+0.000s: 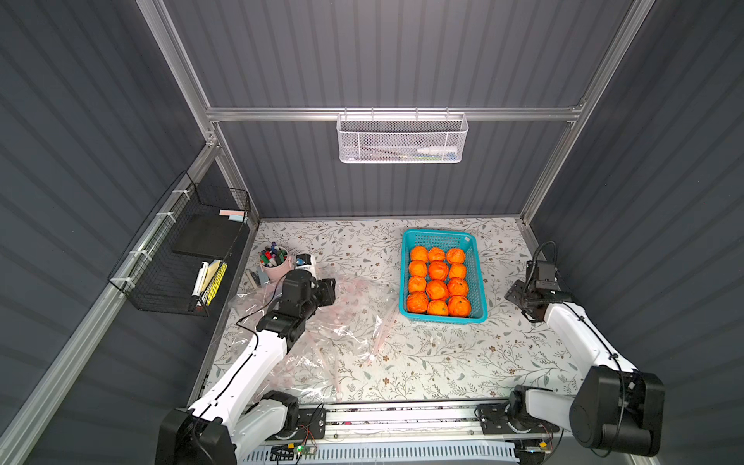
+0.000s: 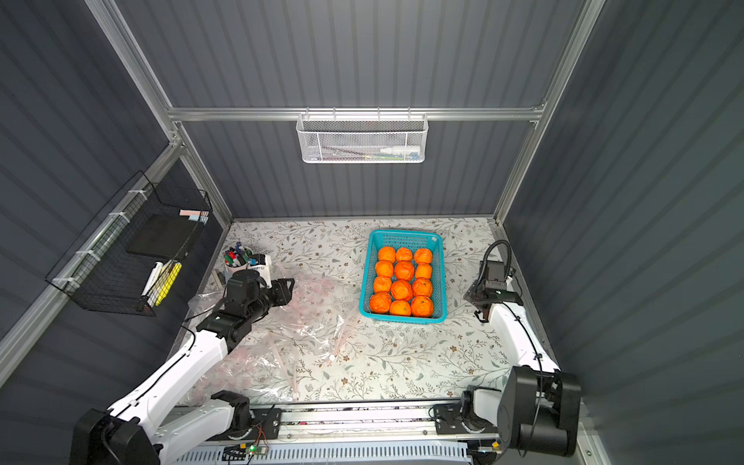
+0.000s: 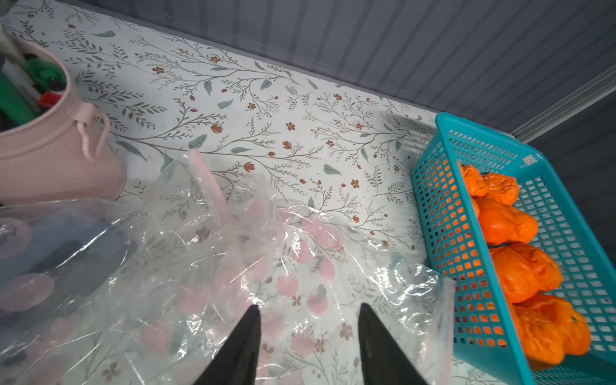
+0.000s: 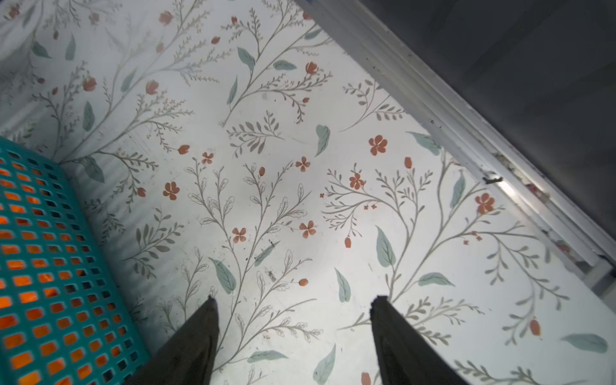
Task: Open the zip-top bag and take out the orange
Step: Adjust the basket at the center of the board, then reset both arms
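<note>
Crumpled clear zip-top bags (image 1: pixel 354 322) with pink print heaped on the left of the floral-patterned table (image 1: pixel 463 362), left gripper (image 3: pixel 309 306) over them, jaws moderately apart, twelve oranges (image 1: pixel 438 270) in a teal plastic lattice basket (image 1: pixel 439 232) right of centre, right gripper (image 4: pixel 296 298) spread wide over bare table just right of the basket.

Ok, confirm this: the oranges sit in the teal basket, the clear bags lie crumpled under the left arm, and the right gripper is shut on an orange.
The right gripper is open and empty: the right wrist view shows its jaws apart over bare table beside the teal basket. The oranges do sit in the basket, and the clear bags do lie crumpled under the left arm.
</note>
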Available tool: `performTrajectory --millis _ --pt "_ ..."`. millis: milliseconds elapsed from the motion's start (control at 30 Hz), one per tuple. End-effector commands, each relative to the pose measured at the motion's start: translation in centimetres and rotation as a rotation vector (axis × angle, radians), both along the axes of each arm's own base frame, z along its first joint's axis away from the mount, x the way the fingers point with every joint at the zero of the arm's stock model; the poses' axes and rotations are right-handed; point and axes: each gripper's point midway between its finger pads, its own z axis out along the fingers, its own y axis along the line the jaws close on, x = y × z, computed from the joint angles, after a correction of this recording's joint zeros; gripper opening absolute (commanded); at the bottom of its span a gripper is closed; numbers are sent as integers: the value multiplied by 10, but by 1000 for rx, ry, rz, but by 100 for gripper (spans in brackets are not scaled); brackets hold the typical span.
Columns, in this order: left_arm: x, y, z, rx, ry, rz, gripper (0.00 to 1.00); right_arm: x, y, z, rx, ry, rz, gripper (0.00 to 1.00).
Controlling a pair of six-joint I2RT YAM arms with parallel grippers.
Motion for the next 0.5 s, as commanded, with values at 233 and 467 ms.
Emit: performTrajectory --millis 233,467 --pt "34 49 13 276 -304 213 62 23 -1 -21 -92 -121 122 76" --pt "44 74 -11 494 -341 302 75 39 -11 4 -205 -341 127 77"
